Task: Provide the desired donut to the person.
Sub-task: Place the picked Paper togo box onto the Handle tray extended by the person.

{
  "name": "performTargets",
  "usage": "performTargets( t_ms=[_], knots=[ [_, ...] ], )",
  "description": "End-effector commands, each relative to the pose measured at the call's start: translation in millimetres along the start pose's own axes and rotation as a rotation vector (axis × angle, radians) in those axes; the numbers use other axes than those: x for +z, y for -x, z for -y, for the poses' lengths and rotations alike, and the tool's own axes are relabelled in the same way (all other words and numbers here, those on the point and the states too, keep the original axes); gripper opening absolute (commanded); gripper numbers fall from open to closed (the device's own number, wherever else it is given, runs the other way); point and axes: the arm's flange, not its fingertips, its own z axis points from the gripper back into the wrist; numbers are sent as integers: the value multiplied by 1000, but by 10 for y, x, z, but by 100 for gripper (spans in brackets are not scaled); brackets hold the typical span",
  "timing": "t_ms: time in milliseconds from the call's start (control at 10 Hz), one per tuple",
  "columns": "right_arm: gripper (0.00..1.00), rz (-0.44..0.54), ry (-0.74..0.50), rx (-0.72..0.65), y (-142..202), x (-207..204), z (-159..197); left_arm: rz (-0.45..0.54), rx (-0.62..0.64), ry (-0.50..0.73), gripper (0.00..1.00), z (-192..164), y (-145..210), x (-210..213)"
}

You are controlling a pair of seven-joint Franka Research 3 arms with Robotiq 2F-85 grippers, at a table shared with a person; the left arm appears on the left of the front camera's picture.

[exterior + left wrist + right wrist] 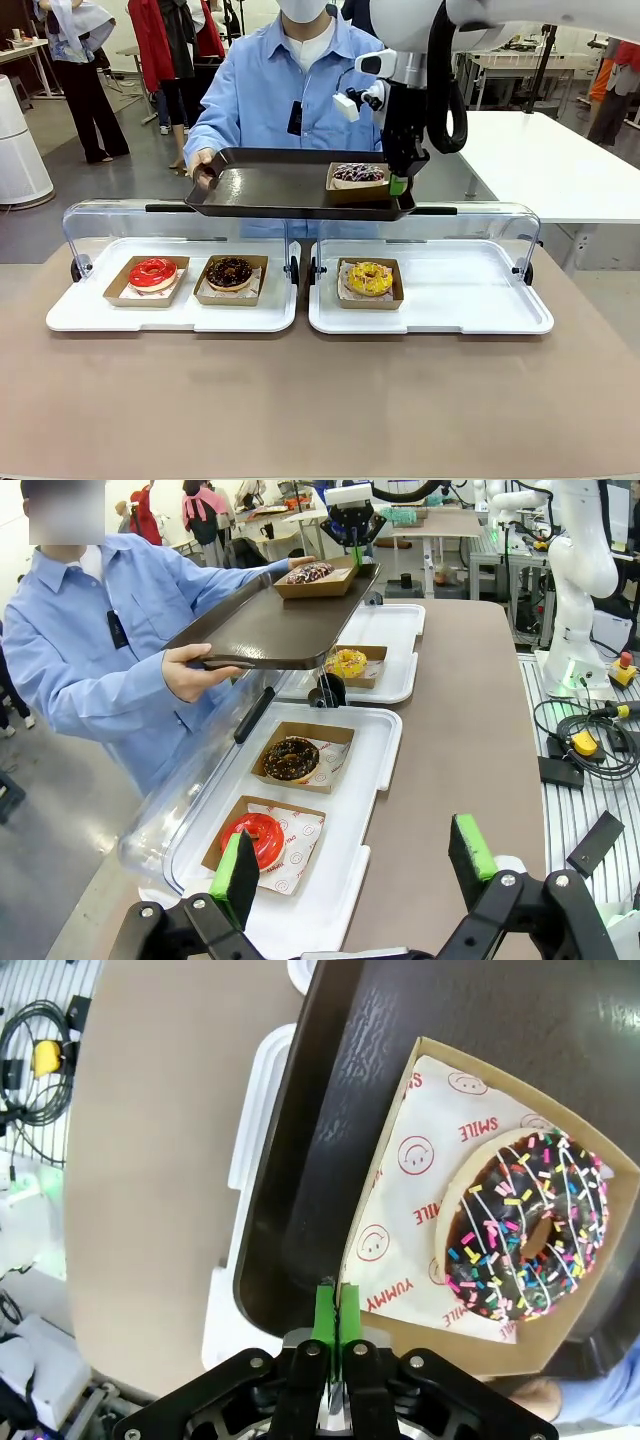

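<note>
Right gripper [336, 1312] jaws pinched on the donut box's [450, 1345] near wall. The sprinkled donut [528, 1222] lies just left of them, box down on the person's [265, 90] tray [270, 185]. Left gripper [355, 865] gaping, well away. Likely next: let go, retreat.

We take the dark brown tray [270, 185] as our mark. On it, a plain brown cardboard box [352, 193], lined with white paper [400, 1210] printed in red words and smiley faces, carries a chocolate-glazed donut [525, 1225] flecked with pink, yellow, blue and white sprinkles. Lower than the tray, on white display trays [470, 300], we see a glossy red donut [152, 272], a dark chocolate donut [230, 271] and a yellow donut [369, 277]. Behind the tray, the person [262, 90] wears a light blue shirt. At the tray's edge, the right gripper [333, 1300] shows green pads on black fingers.
</note>
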Motion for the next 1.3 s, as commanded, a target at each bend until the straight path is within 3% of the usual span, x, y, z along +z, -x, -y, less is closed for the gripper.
performTargets(
  t_ms=[0, 100, 200, 300, 500, 600, 700, 1200],
  knots=[
    [12, 56, 12, -20, -12, -66, 85, 16, -8, -3, 100, 7, -4, 12],
    [59, 62, 22, -36, -5, -79, 108, 16, -8, -3, 100, 7, -4, 12],
    [69, 58, 27, -67, 9, -87, 98, 16, -8, -3, 100, 7, -4, 12],
    [100, 61, 32, -84, 22, -78, 81, 16, -8, -3, 100, 7, -4, 12],
    [100, 45, 36, -149, 9, -43, 80, 16, -8, -3, 100, 7, -4, 12],
    [94, 31, 25, -156, -21, -40, 60, 16, -8, -3, 100, 7, -4, 12],
    [100, 30, 16, -154, -44, -31, 50, 16, -8, -3, 100, 7, -4, 12],
    [100, 26, -8, -160, -67, 10, 46, 16, -8, -3, 100, 7, -4, 12]
  ],
)
